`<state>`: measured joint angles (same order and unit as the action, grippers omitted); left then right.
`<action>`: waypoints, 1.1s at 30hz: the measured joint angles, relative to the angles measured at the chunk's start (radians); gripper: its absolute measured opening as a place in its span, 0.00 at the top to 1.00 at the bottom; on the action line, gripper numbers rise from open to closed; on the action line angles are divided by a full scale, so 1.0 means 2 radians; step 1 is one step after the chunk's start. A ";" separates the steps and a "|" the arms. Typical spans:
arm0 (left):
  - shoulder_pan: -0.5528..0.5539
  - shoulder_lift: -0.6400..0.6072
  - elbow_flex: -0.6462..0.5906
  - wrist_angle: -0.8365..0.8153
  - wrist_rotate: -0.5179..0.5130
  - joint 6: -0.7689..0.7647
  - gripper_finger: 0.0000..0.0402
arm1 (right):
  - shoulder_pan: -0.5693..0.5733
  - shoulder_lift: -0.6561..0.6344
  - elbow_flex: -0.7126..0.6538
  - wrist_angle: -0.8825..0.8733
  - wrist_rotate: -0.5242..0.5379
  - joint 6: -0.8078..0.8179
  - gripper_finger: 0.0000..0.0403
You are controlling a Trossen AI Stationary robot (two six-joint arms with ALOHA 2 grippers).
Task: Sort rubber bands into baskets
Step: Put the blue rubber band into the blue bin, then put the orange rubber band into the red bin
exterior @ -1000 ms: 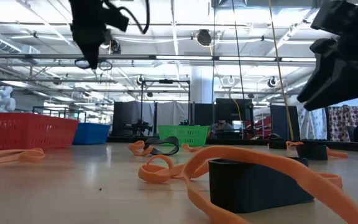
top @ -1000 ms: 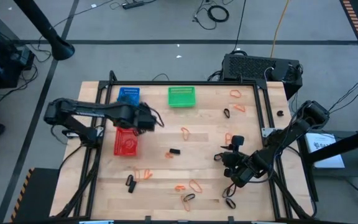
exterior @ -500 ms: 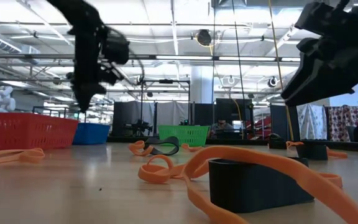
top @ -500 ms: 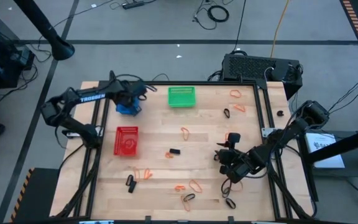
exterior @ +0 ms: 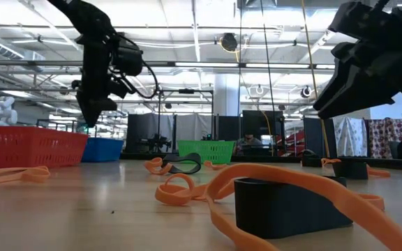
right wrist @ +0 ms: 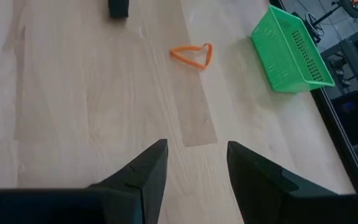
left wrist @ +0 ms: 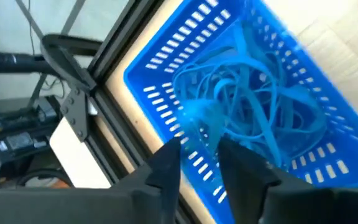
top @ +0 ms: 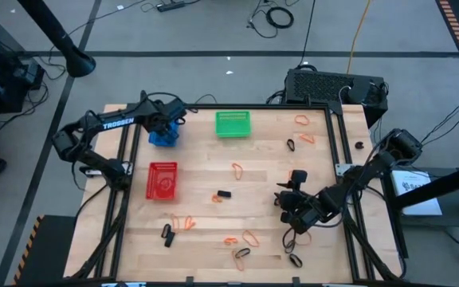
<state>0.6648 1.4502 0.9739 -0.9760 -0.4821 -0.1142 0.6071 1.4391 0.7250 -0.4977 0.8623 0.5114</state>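
Left gripper [top: 168, 121]: hovering over the blue basket [top: 164, 134] at the table's far left; in the left wrist view its two dark fingers [left wrist: 166, 168] are standing slightly apart with a narrow gap, nothing sitting between them.
Blue basket contents: a tangle of blue rubber bands [left wrist: 241, 106] is lying inside, directly ahead of the left fingers.
Right gripper [top: 295, 214]: hanging above the table's right half; its fingers [right wrist: 143, 171] are spread wide and carrying nothing, bare wood showing in the gap.
Nearest band to right gripper: an orange rubber band [right wrist: 192, 54] is lying on the wood well ahead of the fingers, with the green basket [right wrist: 291, 53] beyond it.
Red basket [top: 162, 180]: sitting near the left edge, nearer the front than the blue one.
Loose bands: orange rubber bands [top: 241, 237] and black rubber bands [top: 242, 253] are lying scattered over the front and right of the table [top: 205, 199].
Writing: white lettering reading "TROSSEN" [top: 119, 123] is showing on the left arm.
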 joint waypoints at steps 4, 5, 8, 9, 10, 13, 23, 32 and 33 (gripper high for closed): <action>-0.003 -0.002 0.015 -0.006 0.002 -0.004 0.66 | -0.006 0.000 0.000 0.011 0.000 0.000 0.60; -0.005 -0.005 0.019 -0.008 0.002 -0.004 0.65 | -0.007 0.000 0.000 0.012 0.000 0.000 0.60; -0.008 -0.007 0.037 -0.008 0.004 -0.002 0.63 | -0.015 0.000 0.000 0.016 0.000 0.000 0.60; -0.009 -0.007 0.040 -0.011 0.003 -0.002 0.63 | -0.017 0.000 0.000 0.019 0.000 0.000 0.60; -0.009 -0.007 0.044 -0.016 0.003 -0.002 0.62 | -0.020 0.000 0.000 0.023 0.000 0.000 0.60; -0.012 -0.007 0.054 -0.020 0.031 -0.015 0.62 | -0.026 0.000 0.000 0.034 0.000 0.000 0.60; -0.183 -0.029 0.042 0.106 0.347 -0.016 0.62 | -0.028 0.000 0.000 0.040 0.000 0.020 0.60; -0.480 0.010 -0.046 0.439 0.198 -0.014 0.62 | -0.028 0.000 0.000 0.040 0.000 0.042 0.60; -0.499 0.021 -0.051 0.456 0.165 -0.014 0.62 | -0.028 0.000 0.000 0.040 0.000 0.044 0.60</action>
<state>-0.3334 1.4918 0.8727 -0.0645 -0.1517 -0.1424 0.5503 1.4387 0.7254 -0.4168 0.8623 0.5994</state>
